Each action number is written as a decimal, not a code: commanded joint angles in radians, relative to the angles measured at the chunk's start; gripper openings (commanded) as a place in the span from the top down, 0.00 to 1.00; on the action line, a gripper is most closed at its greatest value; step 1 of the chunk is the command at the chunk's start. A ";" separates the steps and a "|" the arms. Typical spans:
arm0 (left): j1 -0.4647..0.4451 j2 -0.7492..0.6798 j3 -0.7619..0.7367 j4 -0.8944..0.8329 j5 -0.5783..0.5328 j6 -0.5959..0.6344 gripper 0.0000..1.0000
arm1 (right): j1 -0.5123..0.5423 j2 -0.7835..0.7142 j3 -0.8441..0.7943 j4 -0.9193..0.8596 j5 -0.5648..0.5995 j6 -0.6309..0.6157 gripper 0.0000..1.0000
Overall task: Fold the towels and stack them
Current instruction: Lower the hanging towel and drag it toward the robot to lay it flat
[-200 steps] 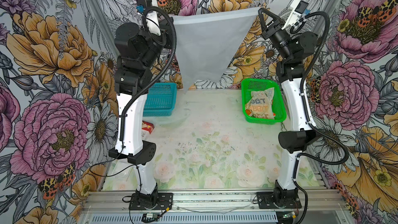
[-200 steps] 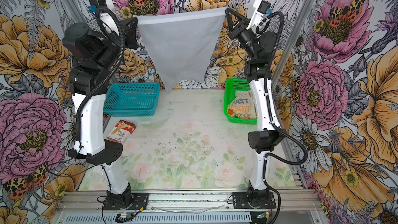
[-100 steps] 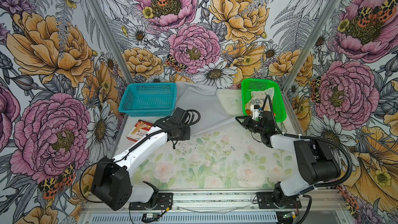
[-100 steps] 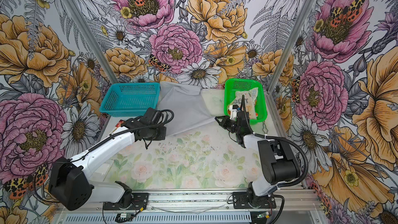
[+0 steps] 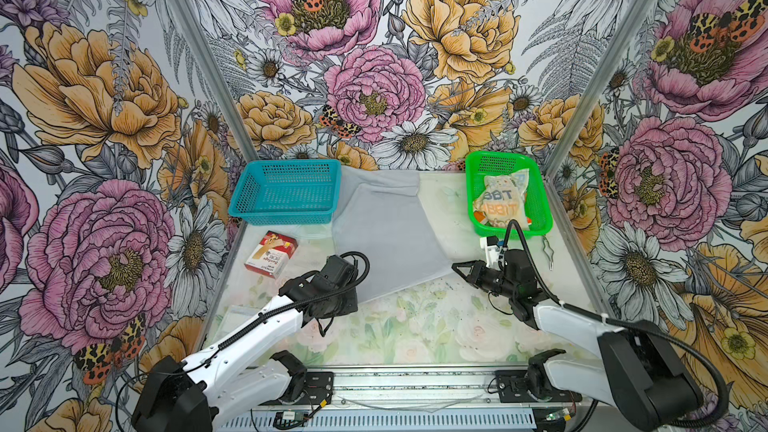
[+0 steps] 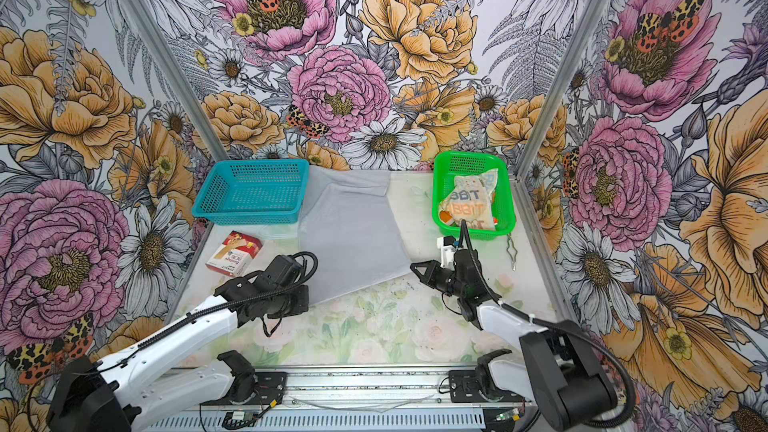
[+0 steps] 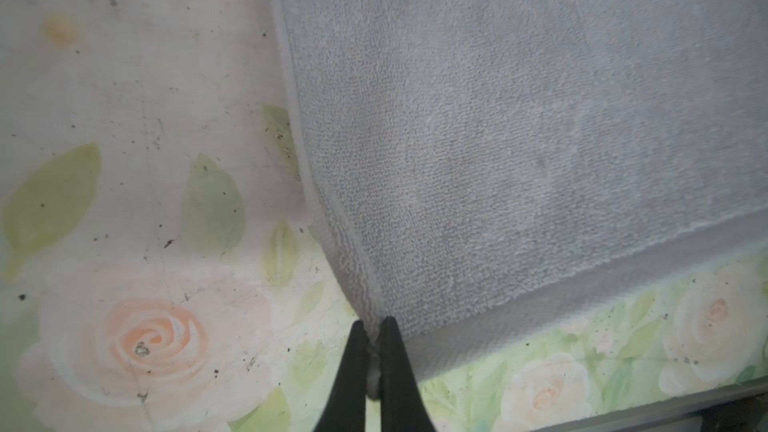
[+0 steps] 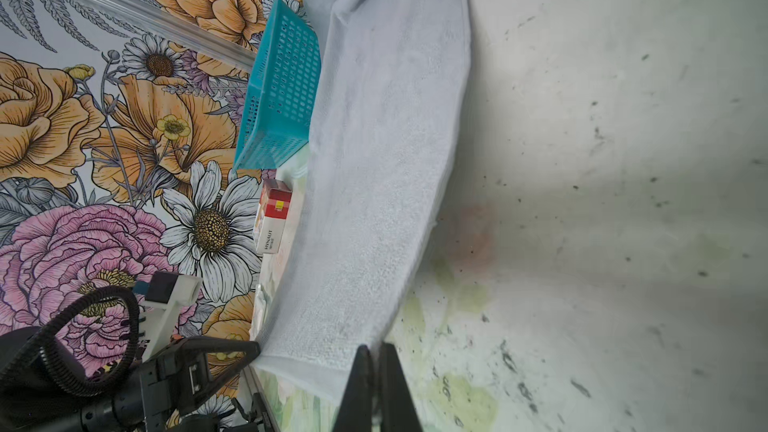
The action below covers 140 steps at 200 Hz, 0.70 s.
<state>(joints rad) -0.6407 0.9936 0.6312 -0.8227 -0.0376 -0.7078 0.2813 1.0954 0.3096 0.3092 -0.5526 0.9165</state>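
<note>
Since a second ago, the grey towel (image 5: 386, 238) has been brought down from between the raised arms and is now laid flat on the table (image 5: 415, 326), as seen in both top views. One near corner is met by the tip of the right gripper (image 5: 456, 266), and the printed packet (image 6: 469, 205) is seen crumpled in the green basket (image 6: 437, 184) beyond that gripper. In the left wrist view, a looped-pile corner is pinched by the closed left gripper (image 7: 372, 326), with plain grey cloth spread ahead of it. In the right wrist view, the other corner is clamped likewise, and its hemmed edge is seen running away from the fingertips towards the teal basket (image 8: 282, 89).
</note>
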 commanded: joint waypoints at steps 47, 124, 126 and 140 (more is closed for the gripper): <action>-0.098 -0.023 -0.016 -0.004 -0.058 -0.157 1.00 | 0.007 -0.709 -0.068 -0.694 0.169 0.034 1.00; -0.282 -0.161 -0.050 -0.024 -0.121 -0.395 1.00 | 0.084 -0.841 -0.082 -0.898 0.176 0.078 1.00; -0.292 -0.163 -0.052 -0.024 -0.124 -0.406 1.00 | 0.088 -0.846 -0.076 -0.909 0.179 0.078 1.00; -0.364 -0.167 -0.050 -0.033 -0.145 -0.471 1.00 | 0.113 -0.886 -0.040 -0.993 0.218 0.081 1.00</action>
<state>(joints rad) -0.9134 0.8467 0.5896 -0.8127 -0.1184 -1.0424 0.3595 0.2657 0.1917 -0.5362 -0.4068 0.9802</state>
